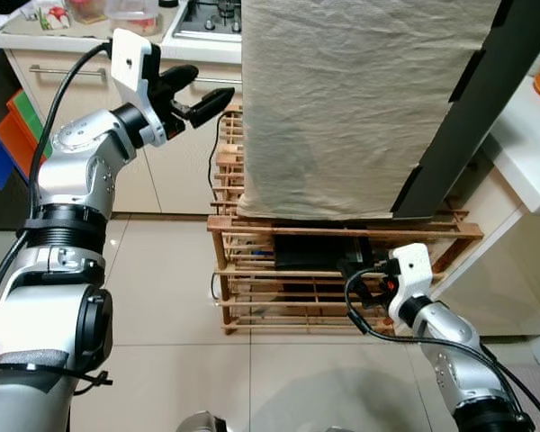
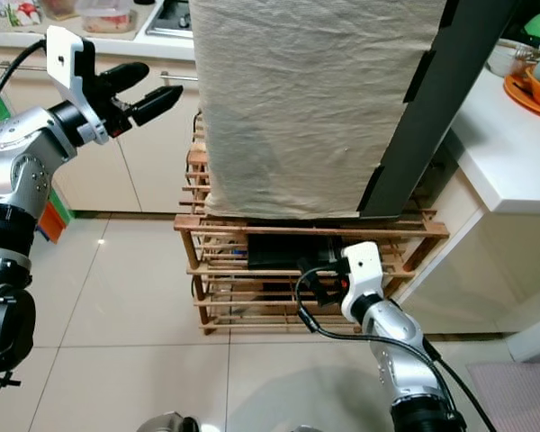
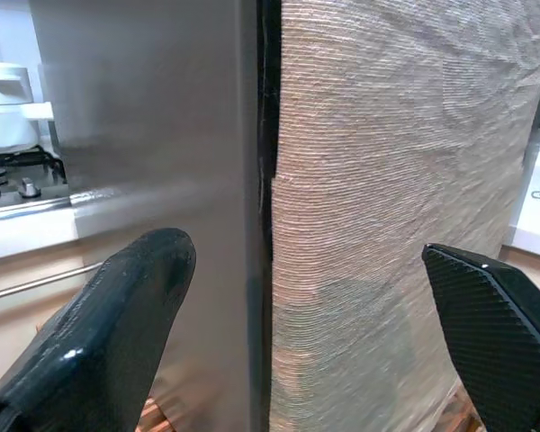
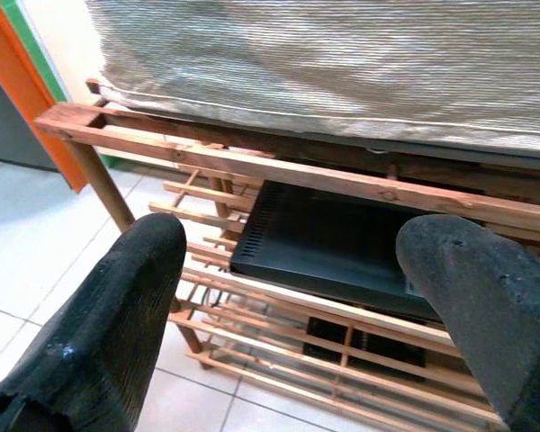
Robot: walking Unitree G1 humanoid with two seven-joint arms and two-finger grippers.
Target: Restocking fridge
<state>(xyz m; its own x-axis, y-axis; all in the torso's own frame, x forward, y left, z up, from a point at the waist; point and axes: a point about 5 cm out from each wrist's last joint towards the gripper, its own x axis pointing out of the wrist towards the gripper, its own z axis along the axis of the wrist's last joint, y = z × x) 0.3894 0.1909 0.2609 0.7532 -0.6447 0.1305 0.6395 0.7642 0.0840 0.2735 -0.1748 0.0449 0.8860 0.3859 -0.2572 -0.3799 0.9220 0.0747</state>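
Up at your left, the left gripper (image 1: 205,90) is raised to counter height with its two black fingers spread apart, nothing between them, tips just beside the near edge of the tall silver fridge covered in a beige woven cloth (image 1: 351,108). Through its wrist camera you see the bare metal side (image 3: 153,135) of that fridge between the fingers, and the cloth (image 3: 396,207) hanging over the front. You cannot tell from these pictures whether the fingertips touch the fridge.

Down at your right, the right gripper (image 4: 288,297) hangs low near the floor, its fingers also spread and empty, pointing at the slatted wooden rack (image 1: 252,270) on which the fridge stands. A flat black box (image 4: 333,247) lies on a shelf inside that rack, right under the fridge.

Beyond the left gripper you have a cream cabinet with a long metal handle (image 1: 63,72), and on the counter above it a gas hob (image 1: 211,18) and a clear plastic container (image 1: 130,13). A dark strip of the fridge's front shows bare along the cloth's right edge, and next to it stands a white countertop (image 2: 513,153) carrying an orange dish (image 2: 533,90). Pale glossy tiles (image 1: 162,288) cover the floor.
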